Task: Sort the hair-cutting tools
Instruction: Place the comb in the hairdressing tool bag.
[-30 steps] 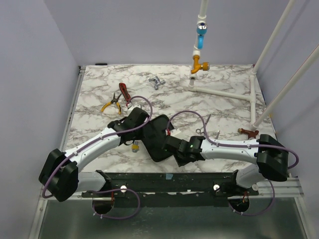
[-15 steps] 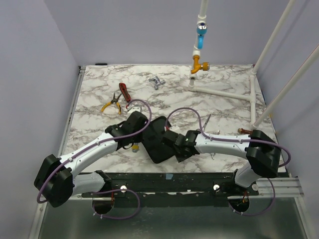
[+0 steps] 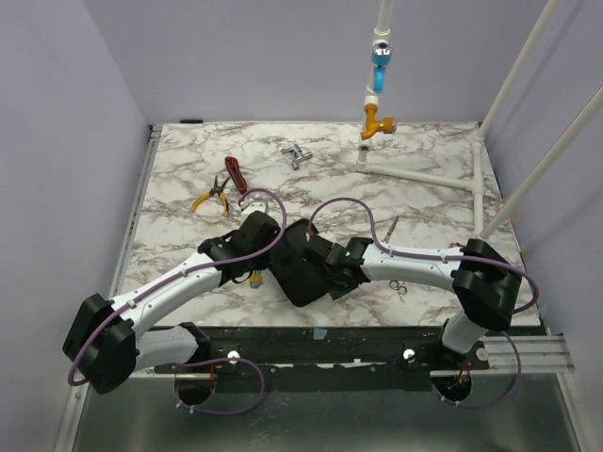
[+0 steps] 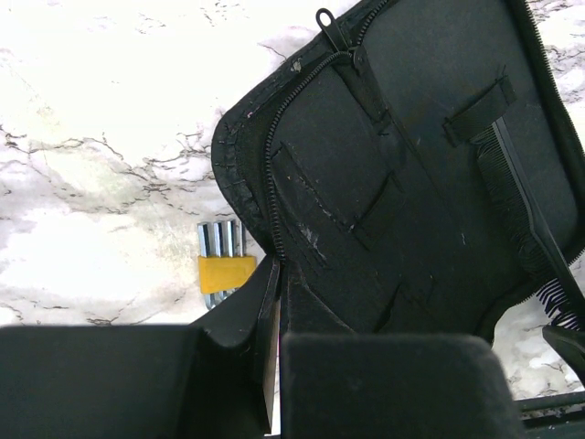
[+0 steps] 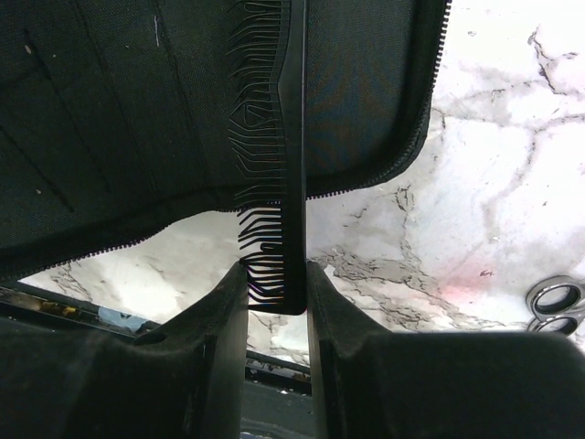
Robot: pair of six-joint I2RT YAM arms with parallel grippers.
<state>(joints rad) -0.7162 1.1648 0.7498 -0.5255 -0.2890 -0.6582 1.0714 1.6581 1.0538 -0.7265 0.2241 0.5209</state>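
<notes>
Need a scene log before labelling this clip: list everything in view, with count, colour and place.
zip case: 1, black, lying open, near-centre of the table
comb: 1, black, across the case's edge, in the right gripper
scissors: 1, silver, near edge, right of the case
slim pointed tool: 1, silver, right of centre, partly hidden
hex key set: 1, steel with a yellow holder, beside the case's left edge
pliers: 1, yellow-handled, far left
red-handled tool: 1, beside the pliers
metal fitting: 1, silver, far centre
pipe frame: 1, white with blue and orange valves, far right
table: 1, marbled white
left gripper: shut on the case's edge
right gripper: shut on the comb
</notes>
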